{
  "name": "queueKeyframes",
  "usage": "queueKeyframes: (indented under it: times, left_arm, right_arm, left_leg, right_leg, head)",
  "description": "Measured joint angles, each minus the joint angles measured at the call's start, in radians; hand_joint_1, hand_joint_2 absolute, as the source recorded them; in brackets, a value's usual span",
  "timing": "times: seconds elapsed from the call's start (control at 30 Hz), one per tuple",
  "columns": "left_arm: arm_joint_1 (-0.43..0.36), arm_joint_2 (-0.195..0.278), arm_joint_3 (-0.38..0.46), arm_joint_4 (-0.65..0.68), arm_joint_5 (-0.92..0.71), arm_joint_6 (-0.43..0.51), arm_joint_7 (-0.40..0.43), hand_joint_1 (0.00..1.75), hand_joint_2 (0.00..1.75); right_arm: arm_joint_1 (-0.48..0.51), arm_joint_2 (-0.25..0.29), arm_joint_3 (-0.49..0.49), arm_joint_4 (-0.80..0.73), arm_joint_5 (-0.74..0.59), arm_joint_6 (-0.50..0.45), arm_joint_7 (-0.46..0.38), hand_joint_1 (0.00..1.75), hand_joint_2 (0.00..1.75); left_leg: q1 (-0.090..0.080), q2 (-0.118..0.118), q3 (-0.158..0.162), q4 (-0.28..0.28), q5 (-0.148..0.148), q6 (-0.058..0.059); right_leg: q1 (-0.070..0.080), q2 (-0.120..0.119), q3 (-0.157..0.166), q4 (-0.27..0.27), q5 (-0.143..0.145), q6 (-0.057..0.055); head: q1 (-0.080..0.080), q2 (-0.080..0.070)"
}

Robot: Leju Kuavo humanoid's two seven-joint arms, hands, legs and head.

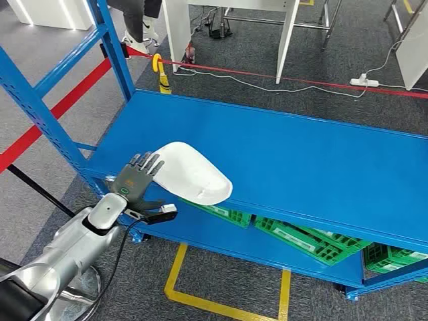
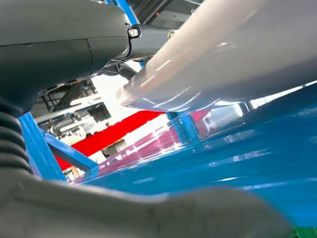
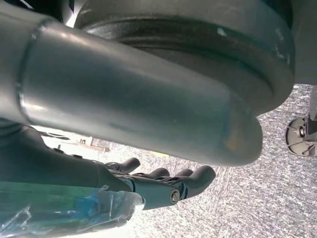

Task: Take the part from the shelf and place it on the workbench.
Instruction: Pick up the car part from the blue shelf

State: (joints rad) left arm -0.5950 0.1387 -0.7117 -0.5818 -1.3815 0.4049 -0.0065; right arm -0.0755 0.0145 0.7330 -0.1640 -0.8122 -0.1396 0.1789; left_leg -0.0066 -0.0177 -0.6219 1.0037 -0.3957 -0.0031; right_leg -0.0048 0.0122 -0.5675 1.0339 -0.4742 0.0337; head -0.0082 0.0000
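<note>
White part (image 1: 194, 172) sits on the blue shelf (image 1: 303, 167), at its front-left corner, overhanging the front edge a bit. Smooth elongated shell shape; long axis runs diagonal from back-left to front-right, wider rounded end toward front-right, narrower end toward the left hand (image 1: 137, 179). Left hand is at that narrower end, fingers (image 1: 146, 162) extended and laid on the top of the part, thumb lower down by the shelf edge. Left wrist view: part (image 2: 239, 54) slightly raised at the near end over the shelf deck, thumb under it. Looks like a grasp around the end, not clenched. Right hand (image 3: 164, 186) hangs over grey carpet floor (image 3: 276, 198), fingers loosely curled, holding nothing. Green crates (image 1: 303, 241) on the lower shelf level.
</note>
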Motion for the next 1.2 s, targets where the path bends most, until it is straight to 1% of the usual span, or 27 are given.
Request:
queueKeyframes:
  times: [0.23, 0.27, 0.3, 0.33, 0.4, 0.43, 0.47, 0.53, 0.6, 0.73, 1.2]
  left_arm:
    - [0.000, 0.000, -0.011, 0.000, -0.001, 0.011, 0.003, 0.00, 1.75]
    - [-0.001, 0.000, -0.013, 0.000, -0.001, 0.013, 0.004, 0.02, 1.75]
    - [-0.001, 0.000, -0.015, 0.000, 0.000, 0.016, 0.005, 0.11, 1.75]
    - [-0.001, 0.000, -0.017, 0.000, 0.001, 0.018, 0.005, 0.29, 1.75]
    - [-0.001, 0.002, -0.020, 0.000, 0.002, 0.023, 0.005, 0.73, 1.75]
    - [-0.002, 0.002, -0.021, 0.000, 0.003, 0.027, 0.005, 0.90, 1.75]
    - [-0.002, 0.003, -0.022, 0.000, 0.003, 0.030, 0.005, 1.00, 1.75]
    - [-0.004, 0.003, -0.024, 0.000, 0.005, 0.035, 0.004, 1.28, 1.75]
    - [-0.004, 0.003, -0.024, 0.000, 0.006, 0.038, 0.002, 1.48, 1.75]
    - [-0.004, 0.003, -0.025, 0.000, 0.008, 0.043, 0.000, 1.75, 1.75]
    - [-0.019, 0.003, -0.025, 0.000, 0.009, 0.048, 0.000, 1.75, 1.75]
  right_arm:
    - [-0.002, 0.000, 0.000, 0.000, -0.002, 0.001, 0.000, 0.00, 0.00]
    - [-0.002, 0.000, 0.000, 0.000, -0.002, 0.001, 0.000, 0.00, 0.00]
    - [-0.002, 0.000, 0.000, 0.000, -0.003, 0.001, 0.000, 0.00, 0.00]
    - [-0.003, 0.000, 0.000, 0.000, -0.003, 0.001, 0.000, 0.00, 0.00]
    - [-0.003, 0.000, 0.000, 0.000, -0.004, 0.002, 0.000, 0.00, 0.00]
    - [-0.003, 0.000, 0.000, 0.000, -0.004, 0.002, 0.000, 0.00, 0.00]
    - [-0.004, 0.000, 0.000, 0.000, -0.005, 0.002, 0.000, 0.00, 0.00]
    - [-0.004, 0.000, 0.000, 0.000, -0.005, 0.002, 0.000, 0.00, 0.00]
    - [-0.005, 0.000, 0.000, 0.000, -0.005, 0.002, 0.000, 0.00, 0.00]
    - [-0.007, 0.000, 0.000, 0.000, -0.005, 0.002, 0.000, 0.00, 0.00]
    - [-0.010, 0.000, 0.000, 0.000, -0.005, 0.002, 0.000, 0.00, 0.00]
  left_leg:
    - [0.000, 0.000, 0.000, 0.000, 0.000, 0.000]
    - [0.000, 0.000, 0.000, 0.000, 0.000, 0.000]
    - [0.000, 0.000, 0.000, 0.000, 0.000, 0.000]
    - [0.000, 0.000, 0.000, 0.000, 0.000, 0.000]
    - [0.000, 0.000, 0.000, 0.000, 0.000, 0.000]
    - [0.000, 0.000, 0.000, 0.000, 0.000, 0.000]
    - [0.000, 0.000, 0.000, 0.000, 0.000, 0.000]
    - [0.000, 0.000, 0.000, 0.000, 0.000, 0.000]
    - [0.000, 0.000, 0.000, 0.000, 0.000, 0.000]
    - [0.000, 0.000, 0.000, 0.000, 0.000, 0.000]
    - [0.000, 0.000, 0.000, 0.000, 0.001, 0.001]
  right_leg:
    - [0.000, 0.000, 0.000, 0.000, 0.000, 0.000]
    - [0.000, 0.000, 0.000, 0.000, 0.000, 0.000]
    - [0.000, 0.000, 0.000, 0.000, 0.000, 0.000]
    - [0.000, 0.000, 0.000, 0.000, 0.000, 0.000]
    - [0.000, 0.000, 0.000, 0.000, 0.000, 0.000]
    - [0.000, 0.000, 0.000, 0.000, 0.000, 0.000]
    - [0.000, 0.000, 0.000, 0.000, 0.000, 0.000]
    - [0.000, 0.000, 0.000, 0.000, 0.000, 0.000]
    - [0.000, 0.000, 0.000, 0.000, 0.000, 0.000]
    - [0.000, 0.000, 0.000, 0.000, 0.000, 0.000]
    - [0.000, -0.001, 0.001, 0.000, 0.001, 0.001]
  head:
    - [0.000, 0.000]
    - [0.000, 0.000]
    - [0.000, 0.000]
    - [0.000, 0.000]
    - [0.000, 0.000]
    - [0.000, 0.000]
    - [0.000, 0.000]
    - [0.000, 0.000]
    - [0.000, 0.000]
    - [0.000, 0.000]
    - [0.000, 0.000]
